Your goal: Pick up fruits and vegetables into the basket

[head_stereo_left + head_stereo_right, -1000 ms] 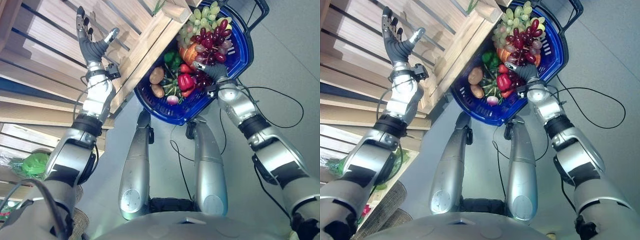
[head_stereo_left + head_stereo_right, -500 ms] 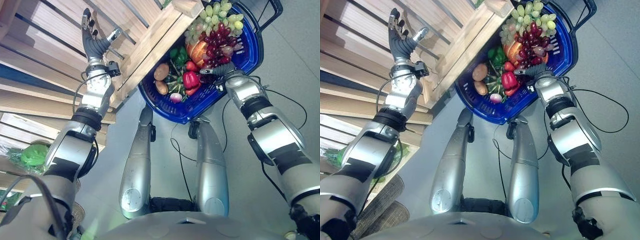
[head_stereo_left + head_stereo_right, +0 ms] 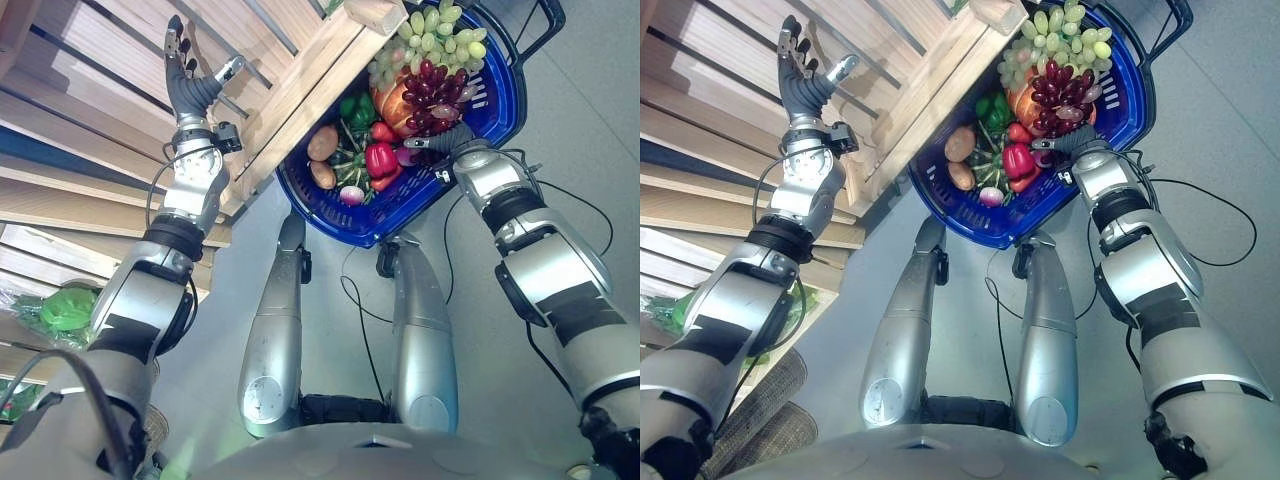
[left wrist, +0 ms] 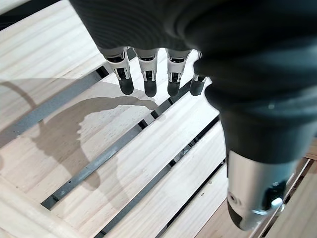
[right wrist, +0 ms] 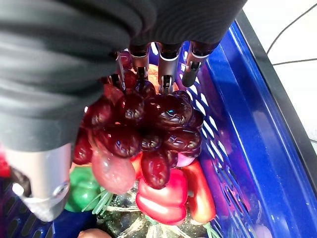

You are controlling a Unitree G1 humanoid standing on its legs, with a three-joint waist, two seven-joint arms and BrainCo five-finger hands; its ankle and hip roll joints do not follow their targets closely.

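right robot hand (image 5: 99,59) is open at the red grapes (image 5: 143,124) over the blue basket (image 3: 495,100). left robot hand (image 3: 190,85) is spread wide above wooden slats (image 4: 148,163); the eye view shows potatoes (image 3: 318,147).

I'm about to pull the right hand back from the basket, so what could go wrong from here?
The right hand has its fingers on the red grapes; stems could snag and drag the bunch out as it withdraws. The blue basket is piled high, with green grapes near its rim, so a jolt might spill them. The left hand is open over the wooden slats and may knock them if the body shifts.
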